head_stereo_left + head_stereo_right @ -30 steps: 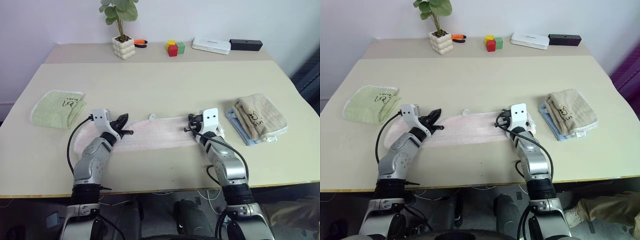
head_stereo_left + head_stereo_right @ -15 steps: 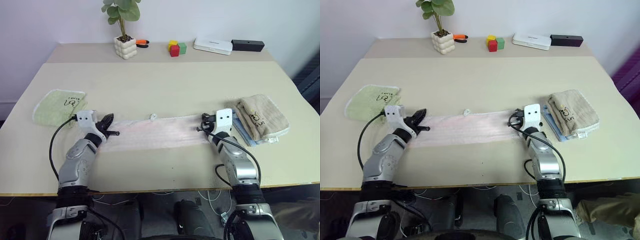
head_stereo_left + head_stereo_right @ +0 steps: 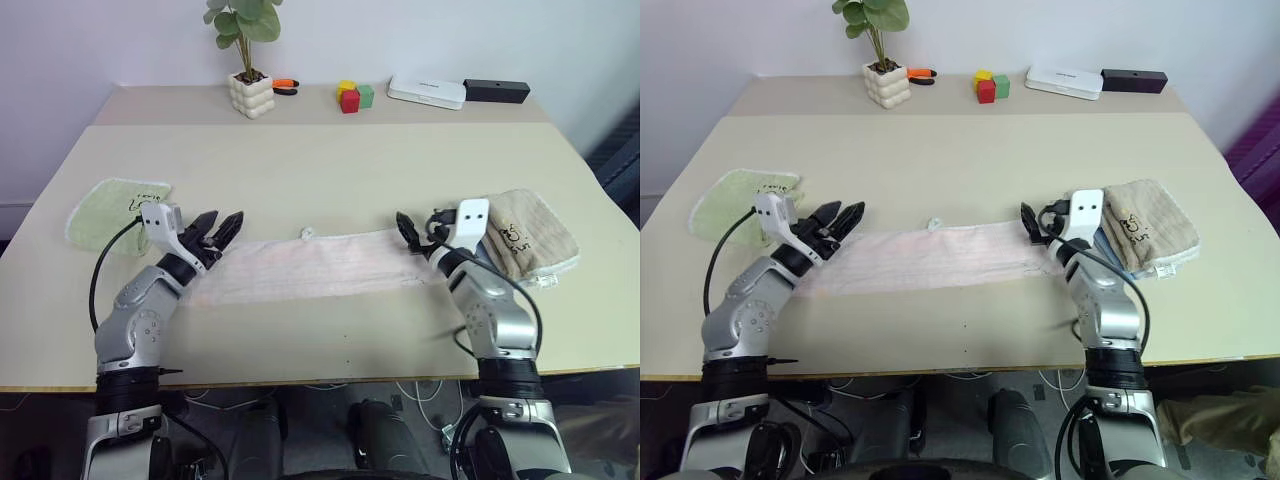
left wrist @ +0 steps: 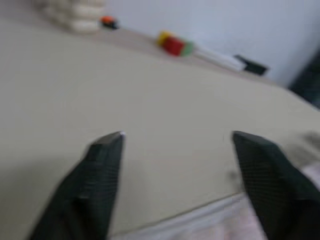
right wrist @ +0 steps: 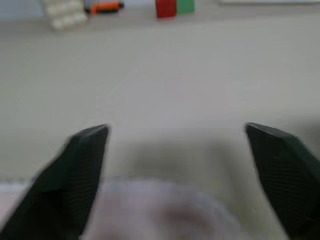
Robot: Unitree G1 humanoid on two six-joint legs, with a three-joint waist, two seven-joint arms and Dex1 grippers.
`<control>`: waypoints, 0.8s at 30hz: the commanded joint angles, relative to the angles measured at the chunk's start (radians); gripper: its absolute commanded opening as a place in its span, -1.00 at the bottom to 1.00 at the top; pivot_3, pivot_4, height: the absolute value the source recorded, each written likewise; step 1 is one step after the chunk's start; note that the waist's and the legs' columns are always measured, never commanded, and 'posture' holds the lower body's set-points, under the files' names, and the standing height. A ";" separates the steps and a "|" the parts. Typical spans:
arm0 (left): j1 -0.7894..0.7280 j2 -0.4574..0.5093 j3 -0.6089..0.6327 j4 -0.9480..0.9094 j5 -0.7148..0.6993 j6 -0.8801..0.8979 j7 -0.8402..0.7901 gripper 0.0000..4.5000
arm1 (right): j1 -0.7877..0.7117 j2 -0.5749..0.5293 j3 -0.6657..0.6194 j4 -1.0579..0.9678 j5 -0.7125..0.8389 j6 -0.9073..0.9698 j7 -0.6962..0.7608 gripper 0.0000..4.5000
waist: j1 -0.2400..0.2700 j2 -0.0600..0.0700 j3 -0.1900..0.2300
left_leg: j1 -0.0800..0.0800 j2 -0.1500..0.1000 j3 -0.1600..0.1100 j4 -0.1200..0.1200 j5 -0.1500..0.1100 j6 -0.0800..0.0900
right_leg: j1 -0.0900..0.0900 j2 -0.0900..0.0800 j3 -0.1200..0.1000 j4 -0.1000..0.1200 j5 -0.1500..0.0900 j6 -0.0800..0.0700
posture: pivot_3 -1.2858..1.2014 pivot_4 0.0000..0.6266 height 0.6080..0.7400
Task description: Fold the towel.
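The towel [image 3: 315, 265] is laid out flat as a long strip across the middle of the bench [image 3: 330, 160], long edges running left to right, with its little loop tag [image 3: 305, 233] sticking out of the far edge. The left gripper [image 3: 217, 226] is held just above the towel's left end, fingers spread wide with nothing between them. The right gripper [image 3: 408, 229] is poised over the right end, fingers also spread and empty.

Plenty of bare bench is seen beyond the towel's far edge, and a narrower bare band is left toward the near edge. A green towel [image 3: 115, 210] is parked near the left end. A tan towel [image 3: 530, 232] is stacked on something blue right beside the right end, so that side is pretty tight. Along the back, well apart, a potted plant [image 3: 247, 60], coloured blocks [image 3: 351, 96], a white box [image 3: 426, 92] and a black bar [image 3: 494, 90] are lined up.
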 commanded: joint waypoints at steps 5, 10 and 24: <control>-0.047 0.140 -0.036 0.017 -0.071 0.023 -0.316 0.99 | 0.079 -0.037 -0.207 -0.320 0.388 0.408 -0.060 1.00 | -0.002 0.000 0.000 | 0.000 0.000 0.000 -0.001 0.000 0.000 | 0.000 0.000 0.000 0.000 0.000 0.000 | 0.03 -0.52 1.00; -0.138 0.217 -0.088 0.135 -0.101 0.038 -0.600 0.99 | 0.234 0.008 -0.360 -0.506 0.789 0.572 -0.261 1.00 | 0.003 0.000 0.001 | -0.001 0.000 0.000 -0.001 0.000 0.000 | -0.001 0.000 -0.001 0.000 -0.002 -0.003 | 0.03 -0.52 1.00; -0.276 0.294 -0.193 0.299 -0.030 0.026 -0.973 0.99 | 0.450 0.066 -0.311 -0.470 1.080 0.363 -0.591 1.00 | -0.007 0.000 0.000 | -0.002 0.001 0.000 -0.001 0.000 0.001 | -0.001 0.000 0.000 -0.005 -0.002 -0.004 | 0.03 -0.52 1.00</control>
